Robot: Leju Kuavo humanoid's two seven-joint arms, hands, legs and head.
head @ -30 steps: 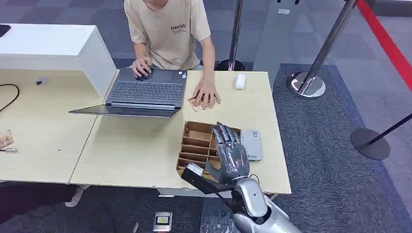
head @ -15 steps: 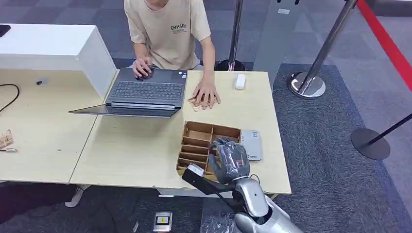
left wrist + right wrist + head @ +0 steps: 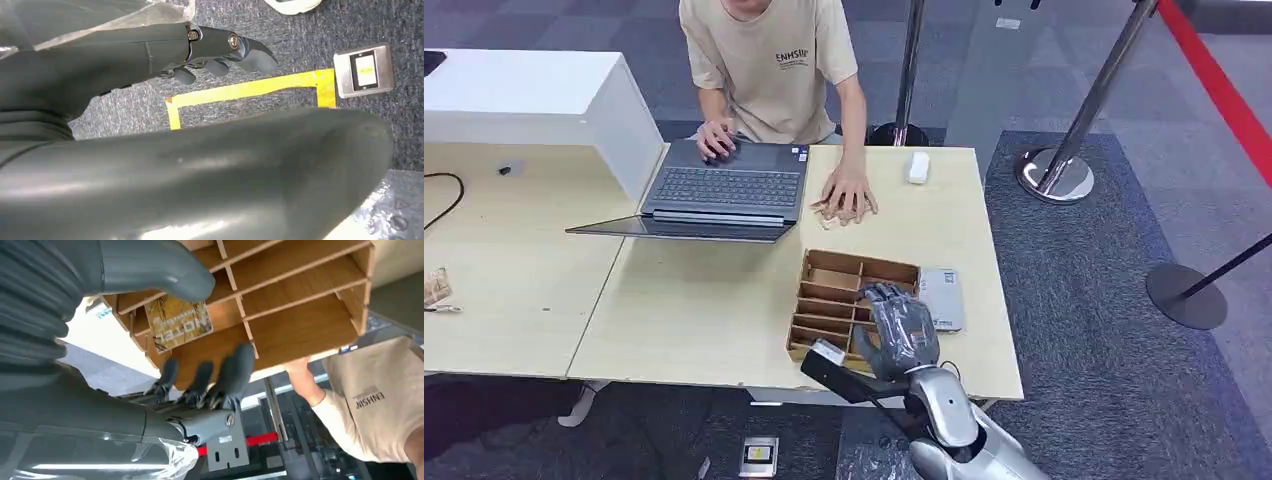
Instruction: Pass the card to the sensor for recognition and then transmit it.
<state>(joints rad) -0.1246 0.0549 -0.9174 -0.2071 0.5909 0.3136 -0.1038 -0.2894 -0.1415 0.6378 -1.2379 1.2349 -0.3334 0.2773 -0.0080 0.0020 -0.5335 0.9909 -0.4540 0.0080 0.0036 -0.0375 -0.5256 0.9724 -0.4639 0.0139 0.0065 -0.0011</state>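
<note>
One hand, my right hand (image 3: 902,335), is hanging over the near right corner of the wooden divider box (image 3: 829,275) on the table (image 3: 684,310), with its fingers bending down into the compartments. From the right wrist, the card (image 3: 180,322), gold-brown with pale lettering, is lying in one of the compartments, leaning against a divider. My thumb (image 3: 150,267) is reaching across the card's one edge while my fingers (image 3: 240,365) are curling toward its other side, stopping just short of it. So the card is sitting between thumb and fingers, and the hand is gripping nothing, its fingers standing apart. I cannot tell whether the thumb is touching the card.

Just beside the box, on its right, a flat grey device (image 3: 942,298) is lying on the table. Across the table a person (image 3: 774,60) is resting one hand on a laptop (image 3: 724,190) and the other flat on the tabletop.

My left hand (image 3: 220,47) is hanging over grey carpet marked with yellow tape (image 3: 250,90), its fingers loosely bent and holding nothing.
</note>
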